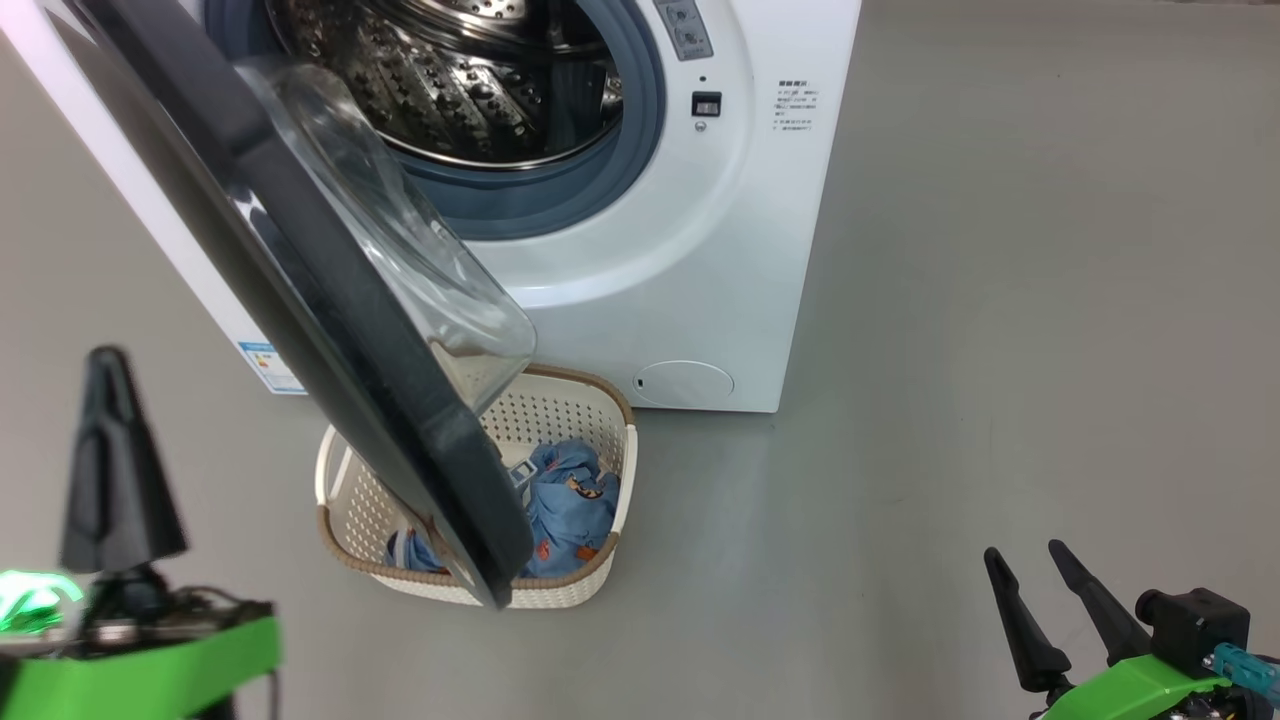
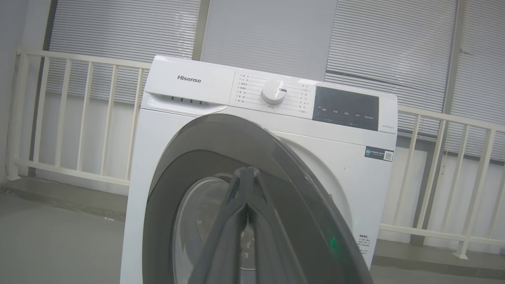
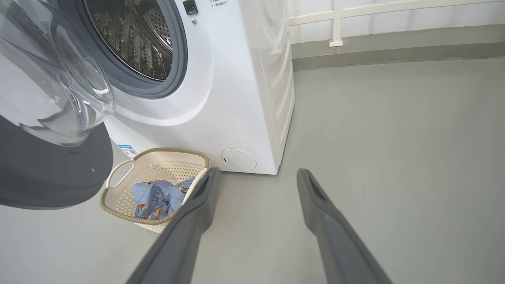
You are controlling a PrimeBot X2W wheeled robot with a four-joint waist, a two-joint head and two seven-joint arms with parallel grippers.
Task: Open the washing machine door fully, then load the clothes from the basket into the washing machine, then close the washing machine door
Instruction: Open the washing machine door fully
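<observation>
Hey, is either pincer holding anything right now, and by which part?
Nothing is held. The left pincer is shut on nothing; the right pincer is open and empty.

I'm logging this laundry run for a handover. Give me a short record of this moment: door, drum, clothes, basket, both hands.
washing machine door: open, swung out in front of the basket in the head view
drum: bare steel in the part seen
clothes: in the basket
basket: on the floor, before the washing machine
left hand: shut, holding nothing
right hand: open, holding nothing
</observation>
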